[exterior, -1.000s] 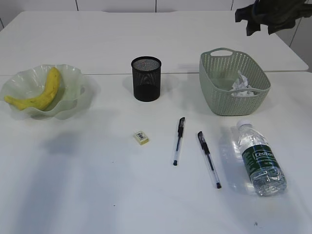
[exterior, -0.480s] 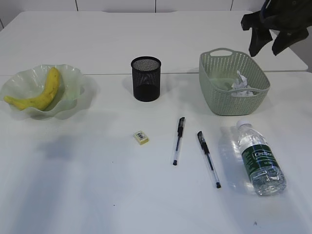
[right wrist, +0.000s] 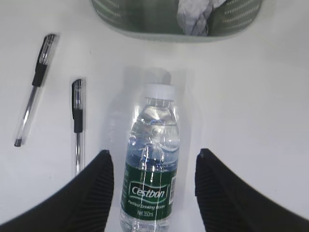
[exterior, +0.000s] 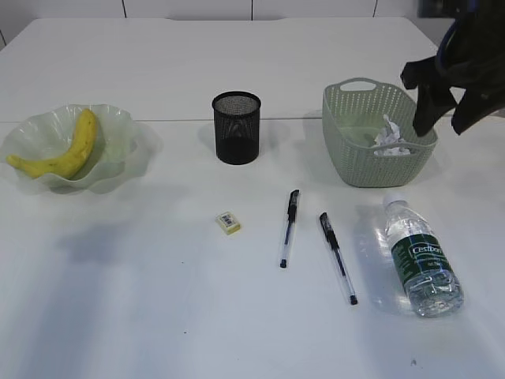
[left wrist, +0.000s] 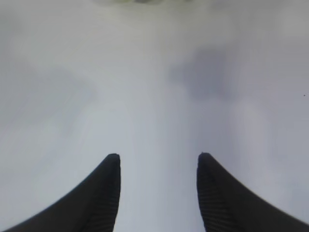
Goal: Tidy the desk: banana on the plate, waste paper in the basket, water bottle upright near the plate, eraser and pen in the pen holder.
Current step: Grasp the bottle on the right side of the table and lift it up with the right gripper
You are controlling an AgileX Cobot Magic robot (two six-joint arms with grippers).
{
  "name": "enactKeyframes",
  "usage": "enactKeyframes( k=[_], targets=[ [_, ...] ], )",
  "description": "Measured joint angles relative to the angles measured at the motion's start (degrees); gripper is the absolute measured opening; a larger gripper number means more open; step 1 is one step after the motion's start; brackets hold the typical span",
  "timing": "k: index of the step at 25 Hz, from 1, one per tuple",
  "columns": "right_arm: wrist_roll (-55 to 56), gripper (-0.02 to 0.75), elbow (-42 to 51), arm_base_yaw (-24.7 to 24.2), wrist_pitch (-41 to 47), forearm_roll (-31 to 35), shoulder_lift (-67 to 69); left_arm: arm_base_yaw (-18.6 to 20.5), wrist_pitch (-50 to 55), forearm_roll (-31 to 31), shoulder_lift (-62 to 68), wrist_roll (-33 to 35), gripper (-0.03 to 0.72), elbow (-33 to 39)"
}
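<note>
The banana (exterior: 61,150) already lies in the pale wavy plate (exterior: 118,126) at the far left of the white table (exterior: 158,300), and the crumpled waste paper (exterior: 392,136) sits inside the green basket (exterior: 347,150) at the far right. Between them stands the black mesh pen holder (exterior: 237,127), upright. Nearer, a small yellow eraser (exterior: 228,223) lies left of two pens: one pen (exterior: 289,227) roughly below the holder, a second pen (exterior: 338,257) just to its right, the two apart. The water bottle (exterior: 419,257) lies on its side at the near right, white cap pointing toward the basket. The right gripper (right wrist: 154,169) hangs in the air above the bottle with its fingers spread and nothing between them; in the exterior view it shows as a dark shape beside the basket's right rim. The left gripper (left wrist: 158,164) is likewise spread and empty over bare table, with a blurred greenish edge at the far side that may be the plate.
</note>
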Motion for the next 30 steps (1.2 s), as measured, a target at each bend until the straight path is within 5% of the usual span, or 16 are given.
enactKeyframes(
  k=[7, 16, 30],
  targets=[
    [1.67, 0.41, 5.25, 0.0, -2.16, -1.11, 0.05, 0.0, 1.35, 0.0, 0.0, 0.75, 0.359, 0.0],
    [2.49, 0.557, 5.25, 0.0, -3.63, -1.08, 6.44, 0.0, 1.66, 0.0, 0.0, 0.87, 0.354, 0.0],
    [2.52, 0.567, 5.25, 0.0, -5.83, 1.09, 13.39, 0.0, 1.46, 0.0, 0.0, 0.87, 0.351, 0.0]
  ],
)
